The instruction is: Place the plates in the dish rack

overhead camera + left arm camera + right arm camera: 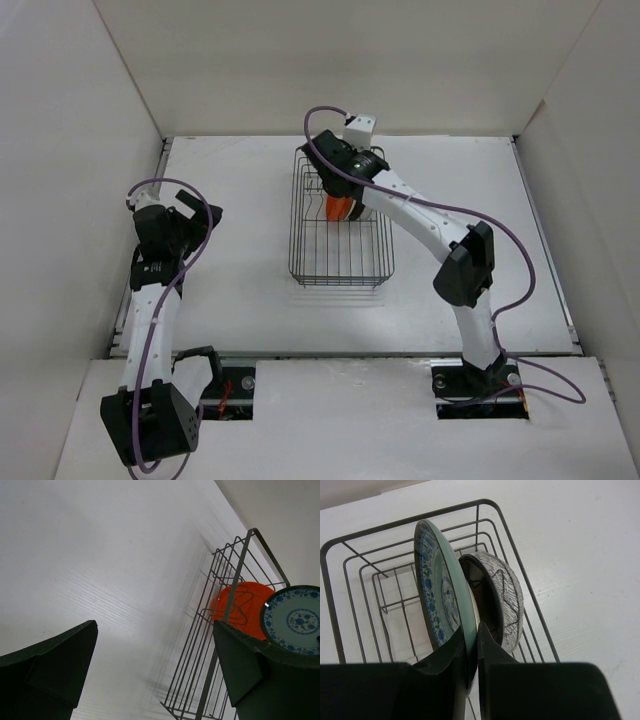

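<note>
The dark wire dish rack [300, 275] stands mid-table. My right gripper [342, 195] is over its far end, shut on the rim of the blue-green patterned plate [442, 595], which it holds upright on edge inside the rack [331, 605]. A pale plate with dark lines [510, 600] stands just right of it in the rack. The orange plate [240, 605] stands in the rack [235, 565] behind the blue-green plate [295, 622], and it also shows in the top view [343, 208]. My left gripper [205, 212] is open and empty, left of the rack. The other plates are out of view.
White walls close in the table on the left, back and right. The right arm's purple cable [320, 120] loops above the rack's far end. The arm bases [470, 385] sit at the near edge.
</note>
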